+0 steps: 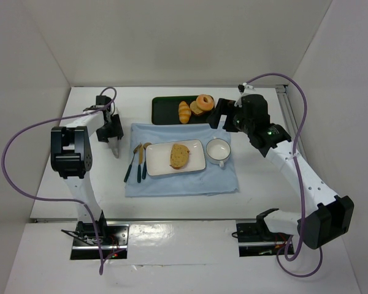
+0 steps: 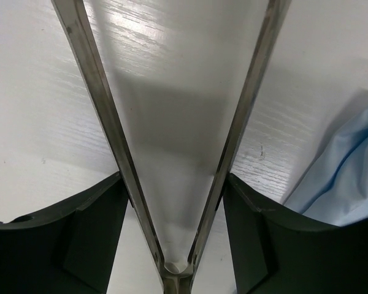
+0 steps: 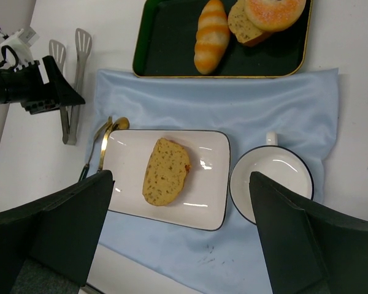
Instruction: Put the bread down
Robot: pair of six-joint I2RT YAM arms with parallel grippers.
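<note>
The bread point(image 1: 179, 155), a flat golden slice, lies on a white rectangular plate point(image 1: 196, 160) on the blue cloth. It also shows in the right wrist view point(image 3: 165, 171), near the plate's point(image 3: 210, 160) middle. My right gripper point(image 1: 221, 116) is open and empty, raised above the cloth; its jaws point(image 3: 179, 184) frame the plate from above. My left gripper point(image 1: 113, 138) is left of the cloth, open around metal tongs point(image 2: 233, 135) low over the bare table. The tongs' arms are spread and empty between my fingers point(image 2: 173, 180).
A white cup point(image 1: 218, 149) stands right of the plate. A dark tray point(image 1: 165, 110) at the back holds a striped roll point(image 3: 210, 35), a donut point(image 3: 275, 9) and another slice point(image 3: 242, 24). Gold cutlery point(image 1: 138, 160) lies left of the plate. The blue cloth point(image 2: 349, 171) is right of the tongs.
</note>
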